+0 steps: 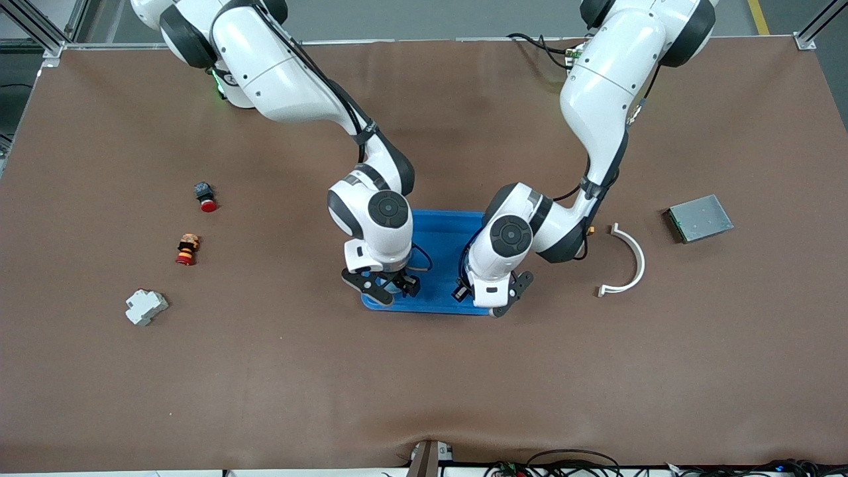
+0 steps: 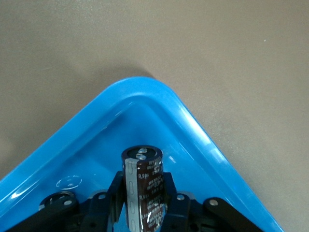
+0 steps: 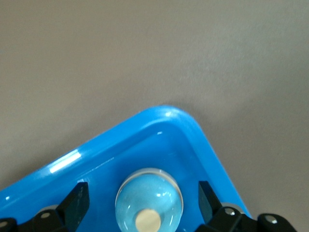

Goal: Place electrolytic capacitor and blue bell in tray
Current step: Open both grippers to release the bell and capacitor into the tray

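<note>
Inside tray corners, left gripper clamps capacitor; right gripper, spread, apparently straddles bell

Brown mat-covered table — aluminium frame posts at its corners.

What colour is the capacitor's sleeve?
Dark brown-black with a pale grey stripe on the capacitor; left wrist view shows it best.
</note>
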Motion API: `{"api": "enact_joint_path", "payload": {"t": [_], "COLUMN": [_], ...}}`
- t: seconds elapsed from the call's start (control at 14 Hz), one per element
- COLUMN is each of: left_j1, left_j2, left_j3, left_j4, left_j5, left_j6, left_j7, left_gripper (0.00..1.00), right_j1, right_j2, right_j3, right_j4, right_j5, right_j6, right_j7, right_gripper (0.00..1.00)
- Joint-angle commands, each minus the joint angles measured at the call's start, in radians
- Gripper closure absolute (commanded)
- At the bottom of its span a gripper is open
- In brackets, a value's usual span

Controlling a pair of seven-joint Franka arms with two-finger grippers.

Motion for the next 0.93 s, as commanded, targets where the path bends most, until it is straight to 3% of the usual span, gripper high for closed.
{"api": "enact_joint_path", "payload": {"t": [0.0, 0.28, 0.43, 0.5, 0.57, 0.64, 0.85], "left_j1": [-0.013, -0.013, -0.013, -0.013, -0.012, -0.013, -0.013], "left_j2": [0.021, 0.028, 0.028, 0.028, 0.028, 0.028, 0.018], "left_j3": [0.018, 0.023, 0.023, 0.023, 0.023, 0.023, 0.023], "left_j4": [0.024, 0.024, 0.024, 0.024, 0.024, 0.024, 0.024], "left_j5": [0.002, 0.002, 0.002, 0.002, 0.004, 0.005, 0.048], "left_j6": [0.014, 0.016, 0.016, 0.016, 0.016, 0.016, 0.014], "left_j7": [0.006, 0.006, 0.009, 0.012, 0.013, 0.012, 0.003], "left_gripper": [1.0, 1.0, 0.9, 0.65, 0.27, 0.0, 0.0], "right_j1": [-0.081, -0.138, -0.166, -0.178, -0.186, -0.189, -0.247], "right_j2": [0.003, -0.017, -0.032, -0.049, -0.066, -0.084, -0.159], "right_j3": [0.063, 0.074, 0.072, 0.069, 0.063, 0.056, 0.053], "right_j4": [0.059, 0.13, 0.128, 0.127, 0.127, 0.121, 0.113], "right_j5": [0.051, 0.056, 0.057, 0.057, 0.056, 0.053, 0.039], "right_j6": [-0.091, -0.276, -0.296, -0.313, -0.332, -0.354, -0.42], "right_j7": [-0.099, -0.288, -0.369, -0.431, -0.474, -0.482, -0.502], "right_gripper": [0.0, 0.0, 0.0, 0.0, 0.0, 0.0, 0.0]}}
